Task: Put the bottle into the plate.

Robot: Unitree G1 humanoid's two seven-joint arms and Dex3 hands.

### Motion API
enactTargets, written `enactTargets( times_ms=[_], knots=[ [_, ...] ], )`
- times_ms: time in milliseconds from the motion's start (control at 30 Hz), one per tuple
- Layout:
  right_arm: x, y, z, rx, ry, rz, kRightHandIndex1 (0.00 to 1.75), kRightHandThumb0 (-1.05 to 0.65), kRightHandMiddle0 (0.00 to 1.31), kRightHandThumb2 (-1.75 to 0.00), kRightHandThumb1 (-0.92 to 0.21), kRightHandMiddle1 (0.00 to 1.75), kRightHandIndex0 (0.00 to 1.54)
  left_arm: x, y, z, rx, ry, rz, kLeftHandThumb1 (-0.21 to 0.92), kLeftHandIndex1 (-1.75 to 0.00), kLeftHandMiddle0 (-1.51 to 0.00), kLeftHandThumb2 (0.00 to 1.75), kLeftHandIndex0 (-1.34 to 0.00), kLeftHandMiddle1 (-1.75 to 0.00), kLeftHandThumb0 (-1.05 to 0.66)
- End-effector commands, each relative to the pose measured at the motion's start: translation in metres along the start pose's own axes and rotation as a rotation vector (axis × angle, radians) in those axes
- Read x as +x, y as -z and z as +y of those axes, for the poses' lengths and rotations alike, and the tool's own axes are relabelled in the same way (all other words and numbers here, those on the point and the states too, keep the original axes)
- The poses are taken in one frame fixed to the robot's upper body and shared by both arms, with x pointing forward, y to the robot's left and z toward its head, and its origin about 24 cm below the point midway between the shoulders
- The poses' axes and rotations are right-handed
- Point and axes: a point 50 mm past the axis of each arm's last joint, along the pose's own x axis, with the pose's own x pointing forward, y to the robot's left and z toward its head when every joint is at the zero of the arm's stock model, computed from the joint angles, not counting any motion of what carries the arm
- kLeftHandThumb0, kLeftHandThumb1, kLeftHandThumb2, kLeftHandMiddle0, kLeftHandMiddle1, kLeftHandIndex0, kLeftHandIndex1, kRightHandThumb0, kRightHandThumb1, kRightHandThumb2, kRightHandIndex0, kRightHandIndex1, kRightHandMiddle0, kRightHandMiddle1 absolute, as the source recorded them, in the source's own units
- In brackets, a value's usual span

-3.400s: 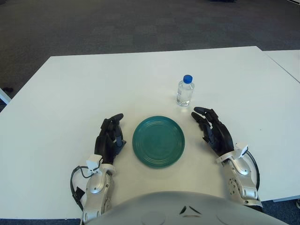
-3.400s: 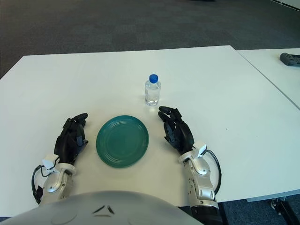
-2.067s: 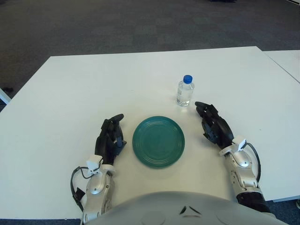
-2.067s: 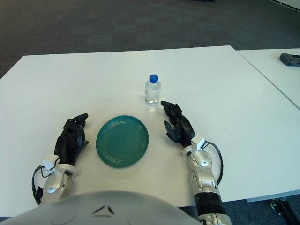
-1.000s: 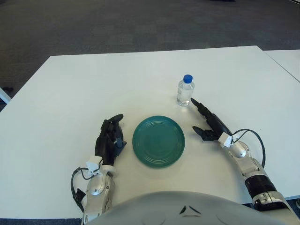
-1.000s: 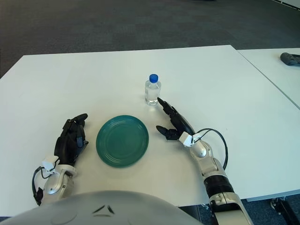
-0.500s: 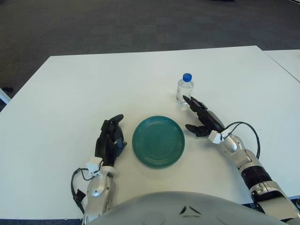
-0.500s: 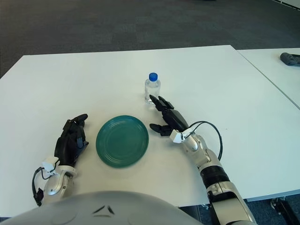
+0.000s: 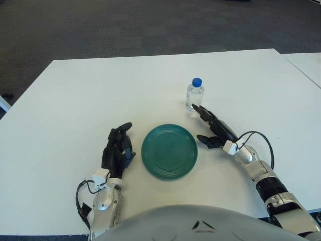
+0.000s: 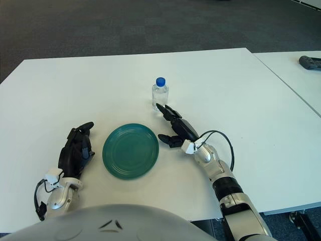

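Observation:
A small clear water bottle [image 9: 194,95] with a blue cap stands upright on the white table [image 9: 75,100], just beyond the right side of a round green plate [image 9: 169,151]. My right hand [image 9: 201,123] reaches in from the right, open. Its long fingertips [image 9: 197,107] touch the bottle's base on the near right. Its thumb [image 9: 202,139] points at the plate's right rim. Nothing is grasped. My left hand [image 9: 118,149] shows left of the plate, its fingers loosely curled and empty.
A second white table [image 10: 296,75] stands to the right across a narrow gap, with a dark object [image 10: 310,62] on it. Dark carpet lies beyond the table's far edge. My own body fills the bottom of the view.
My right hand has turned palm inward and reached forward and left to the bottle's base. The bottle has shifted slightly left. The left hand and the plate have stayed put.

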Motion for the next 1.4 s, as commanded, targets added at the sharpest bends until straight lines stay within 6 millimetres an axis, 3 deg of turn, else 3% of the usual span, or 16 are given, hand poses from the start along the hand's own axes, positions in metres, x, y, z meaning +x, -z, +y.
enactTargets(
  times_ms=[0,133,300,433,767,1067,1367],
  knots=[
    [0.003,-0.001,-0.001,0.19,0.041,-0.038,0.0,-1.05,0.0,-0.79,-0.92,0.0,0.0,-0.001,0.003,0.002,0.002,0.003,0.008,0.92,-0.96,-0.51,0.81,-0.2,-0.37,-0.66],
    [0.003,0.002,0.002,0.38,0.037,-0.038,0.0,-1.05,0.0,-0.8,-0.92,0.0,0.0,-0.001,0.004,0.004,0.002,0.004,0.009,0.92,-0.96,-0.51,0.82,-0.19,-0.36,-0.65],
    [0.005,0.006,0.004,0.746,0.025,-0.021,0.0,-1.05,0.0,-0.79,-0.92,0.0,0.0,-0.001,0.006,0.006,0.002,0.005,0.008,0.92,-0.96,-0.51,0.82,-0.2,-0.35,-0.66],
    [0.005,0.005,0.003,0.879,0.023,-0.026,0.0,-1.05,0.0,-0.76,-0.92,0.0,0.0,0.0,0.006,0.008,0.001,0.005,0.004,0.92,-0.96,-0.52,0.82,-0.21,-0.35,-0.66],
    [-0.001,0.009,0.001,0.971,0.024,0.019,0.0,-1.05,0.0,-0.81,-0.92,0.0,0.0,0.0,0.009,0.014,0.011,-0.005,0.004,0.92,-0.96,-0.54,0.78,-0.2,-0.35,-0.72],
    [-0.004,0.007,-0.001,1.099,0.009,0.039,0.0,-1.05,0.0,-0.74,-0.92,0.0,0.0,0.001,0.009,0.018,0.018,-0.008,0.004,0.92,-0.96,-0.54,0.76,-0.2,-0.35,-0.73],
    [-0.006,0.006,-0.009,1.048,-0.002,0.057,0.0,-1.05,0.0,-0.74,-0.92,0.0,0.0,0.001,0.009,0.021,0.047,-0.01,-0.001,0.92,-0.97,-0.53,0.78,-0.19,-0.35,-0.73]
  ],
)
